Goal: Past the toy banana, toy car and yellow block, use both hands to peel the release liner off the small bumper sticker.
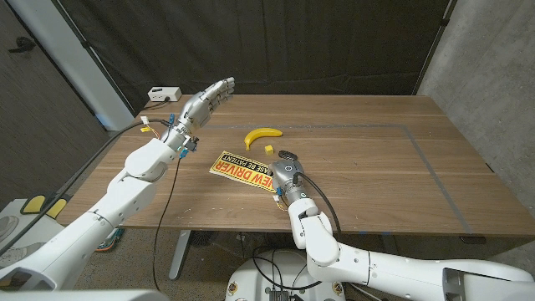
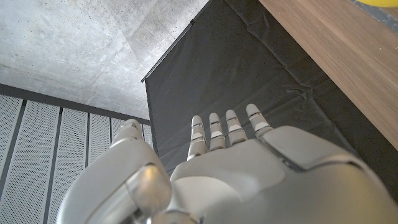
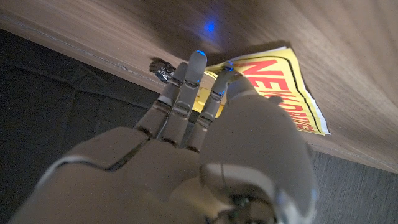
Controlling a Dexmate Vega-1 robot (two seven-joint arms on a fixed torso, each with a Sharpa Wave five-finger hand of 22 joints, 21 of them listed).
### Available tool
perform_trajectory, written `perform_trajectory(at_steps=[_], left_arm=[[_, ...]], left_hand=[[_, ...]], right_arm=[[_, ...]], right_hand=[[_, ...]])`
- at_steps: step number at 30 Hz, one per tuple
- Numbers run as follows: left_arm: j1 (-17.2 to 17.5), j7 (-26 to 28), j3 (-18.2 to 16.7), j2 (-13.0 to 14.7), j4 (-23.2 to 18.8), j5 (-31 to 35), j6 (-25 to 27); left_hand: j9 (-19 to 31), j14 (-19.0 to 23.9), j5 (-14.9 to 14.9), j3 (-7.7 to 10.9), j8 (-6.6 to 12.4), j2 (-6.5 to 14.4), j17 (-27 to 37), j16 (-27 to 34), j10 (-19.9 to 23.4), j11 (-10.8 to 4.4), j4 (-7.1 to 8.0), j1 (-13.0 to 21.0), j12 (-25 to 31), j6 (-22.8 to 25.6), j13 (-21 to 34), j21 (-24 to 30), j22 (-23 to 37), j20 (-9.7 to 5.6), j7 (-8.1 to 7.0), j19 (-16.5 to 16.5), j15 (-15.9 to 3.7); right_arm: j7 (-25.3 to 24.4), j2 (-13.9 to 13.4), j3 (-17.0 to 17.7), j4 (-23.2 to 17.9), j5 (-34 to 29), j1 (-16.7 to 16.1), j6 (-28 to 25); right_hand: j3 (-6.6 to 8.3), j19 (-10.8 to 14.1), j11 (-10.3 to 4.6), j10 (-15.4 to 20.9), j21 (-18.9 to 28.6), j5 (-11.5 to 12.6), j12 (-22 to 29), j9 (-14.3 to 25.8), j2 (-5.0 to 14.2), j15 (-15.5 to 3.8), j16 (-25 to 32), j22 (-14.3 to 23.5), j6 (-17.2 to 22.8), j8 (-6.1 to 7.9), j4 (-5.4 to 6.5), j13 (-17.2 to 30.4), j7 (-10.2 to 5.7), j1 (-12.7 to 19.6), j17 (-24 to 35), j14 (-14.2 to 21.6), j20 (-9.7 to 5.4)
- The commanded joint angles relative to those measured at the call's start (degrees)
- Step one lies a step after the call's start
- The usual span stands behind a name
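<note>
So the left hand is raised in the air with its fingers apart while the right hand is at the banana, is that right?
Not quite. The right hand is at the sticker, at its end, not at the banana, which lies apart, farther back on the table; the head view shows this. The rest holds: the left hand is raised in the air, fingers apart.

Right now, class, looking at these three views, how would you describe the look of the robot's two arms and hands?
Both arms have smooth white rounded shells. The left hand and right hand are metallic silver-grey with segmented fingers. Black cables run along the left arm, with small coloured wires at its wrist. Blue light glows at the right hand's fingertips.
</note>
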Motion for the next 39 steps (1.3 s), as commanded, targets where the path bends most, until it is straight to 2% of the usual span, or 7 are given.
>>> perform_trajectory(at_steps=[1, 20, 23, 26, 28, 30, 39], left_arm=[[0.9, 0.5, -0.3, 0.7, -1.1, 0.2, 0.8], [-0.6, -0.3, 0.6, 0.5, -0.5, -0.2, 2.6], [-1.2, -0.7, 0.9, 0.4, -0.1, -0.3, 3.0], [-1.7, -0.7, 1.0, 0.5, 0.0, -0.1, 3.2], [-1.9, -0.5, 0.9, 0.5, 0.0, 0.3, 3.2], [-2.1, -0.3, 0.9, 0.6, -0.1, 0.8, 3.1], [-5.0, -3.5, 2.0, -0.9, 3.2, -0.9, 2.0]], left_hand=[[0.0, -0.8, -0.2, 0.02, 0.06, 0.2, -0.1, -0.1, -0.6, 0.31, -0.43, -0.1, -0.2, -0.2, 0.0, -0.2, 0.1, 0.34, 0.04, -0.6, 0.35], [0.0, -1.3, -0.3, 0.1, 0.02, 0.3, -0.3, -0.1, -0.9, 0.7, -0.73, -0.2, -0.5, -0.5, -0.1, -0.3, 0.1, -0.14, 0.21, -0.6, 0.3], [0.0, -1.3, -0.3, 0.12, 0.02, 0.3, -0.3, 0.0, -0.9, 0.61, -0.77, -0.3, -0.6, -0.5, -0.1, -0.3, 0.1, -0.07, 0.27, -0.7, 0.33], [0.0, -1.4, -0.3, 0.14, 0.0, 0.3, -0.3, 0.0, -1.0, 0.61, -0.79, -0.3, -0.7, -0.6, -0.1, -0.3, 0.1, -0.04, 0.3, -0.7, 0.32], [0.0, -1.3, -0.3, 0.16, 0.01, 0.4, -0.3, 0.0, -0.9, 0.61, -0.82, -0.4, -0.7, -0.6, -0.1, -0.3, 0.1, -0.01, 0.34, -0.8, 0.36], [0.0, -1.4, -0.3, 0.19, 0.03, 0.4, -0.4, 0.0, -0.9, 0.5, -0.85, -0.4, -0.7, -0.6, -0.1, -0.3, 0.1, -0.13, 0.28, -0.8, 0.34], [0.0, -1.4, -0.3, 0.29, 0.04, 0.5, -0.4, 0.1, -0.9, 0.57, -1.0, -0.4, -0.8, -0.6, -0.1, -0.3, 0.1, -0.11, 0.38, -0.7, 0.3]], right_arm=[[-16.5, 0.1, 7.3, 2.5, -1.0, -7.0, 9.2], [-46.7, 4.2, 25.7, 2.7, 17.7, -17.9, 37.5], [-44.4, 3.9, 27.9, 0.0, 20.6, -19.2, 37.7], [-32.0, -0.2, 28.7, -8.6, 20.9, -19.8, 29.2], [-24.2, -1.5, 27.7, -13.6, 19.0, -19.4, 20.8], [-20.4, -1.2, 24.8, -15.3, 14.4, -18.3, 13.3], [-8.0, 2.5, 13.2, -15.1, 3.8, -13.1, -3.5]], right_hand=[[1.45, 1.9, 0.5, 2.7, 3.0, -2.1, 0.8, 0.4, 2.79, -8.19, -2.3, 0.8, 2.9, 0.11, 0.6, 0.0, 0.56, 2.5, 0.6, 0.1, -4.74], [2.62, 3.7, 1.95, 6.6, 11.3, -8.1, -1.1, 0.2, 1.7, -8.23, -16.5, -0.5, 9.3, 0.96, 0.29, -5.8, 1.42, 4.0, -6.9, 7.1, -7.98], [2.83, 3.7, 2.06, 6.8, 11.8, -8.4, -1.4, 0.2, 1.57, -8.21, -17.2, -0.8, 9.4, 0.93, 0.23, -6.2, 1.53, 4.3, -7.1, 7.7, -7.86], [3.14, -1.9, 3.14, 2.0, 14.3, -9.0, -4.2, 0.2, 0.89, -8.42, -24.5, -1.0, 2.4, -2.58, 1.28, -6.9, 1.96, 2.8, -9.1, 5.3, -3.42], [-2.27, -4.2, 3.72, -1.8, 15.7, -7.8, -5.5, -0.2, -2.21, -6.67, -30.3, -2.4, -1.0, -4.73, 8.19, -6.6, 3.09, -12.3, -10.9, 1.7, 1.87], [-5.74, -9.5, 5.38, -10.4, 14.9, -5.7, -8.0, -0.2, -3.87, -4.23, -31.4, -3.0, -6.5, -7.42, 11.28, -5.1, 3.87, -20.3, -8.3, -4.8, 6.07], [-12.21, -18.9, 7.86, -22.0, 12.4, -2.2, -13.5, 0.0, -6.48, 1.62, -37.3, -3.4, -18.0, -8.9, 16.94, -4.5, 5.35, -34.0, -9.9, -18.4, 10.9]])
